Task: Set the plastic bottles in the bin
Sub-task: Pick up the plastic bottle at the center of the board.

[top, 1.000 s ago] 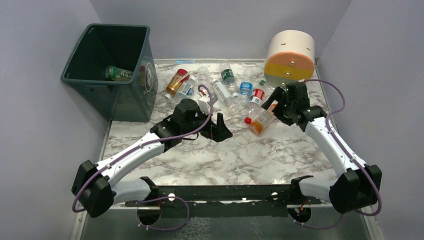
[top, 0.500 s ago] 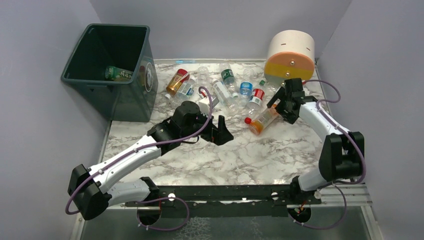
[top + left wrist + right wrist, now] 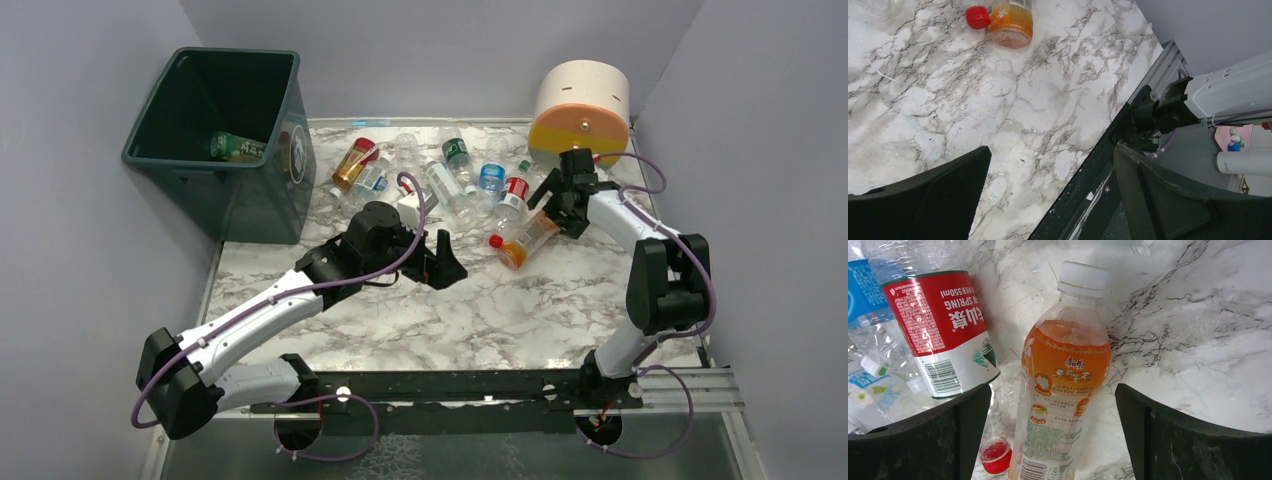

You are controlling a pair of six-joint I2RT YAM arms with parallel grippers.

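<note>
top view: the bin (image 3: 150, 158) stands at the far left with one green-label bottle (image 3: 235, 147) lying inside. the other bottles (image 3: 455, 180) lie strewn on the counter (image 3: 480, 310) near the back, the nearest ones close beside the bin. the right fingers (image 3: 570, 205) hang over the orange bottle (image 3: 525, 238); the left fingers (image 3: 447, 262) hover near the middle, over bare marble.

left wrist: these fingers are spread wide with nothing between them, only counter. the orange bottle's base and a clear bottle's red cap (image 3: 978, 17) sit at the top edge.

right wrist: the fingers are released and wide, straddling the orange bottle, which lies flat with its white cap pointing away. they don't seem to touch it. a red-label bottle (image 3: 943, 330) lies just beside it on the left.

the step in hand looks like the reach for the orange bottle. the next move calls for lowering and clenching across its body without snagging the red-label neighbour. then comes a long carry to the bin, which sits on the left arm's side, so a handover may be needed.
</note>
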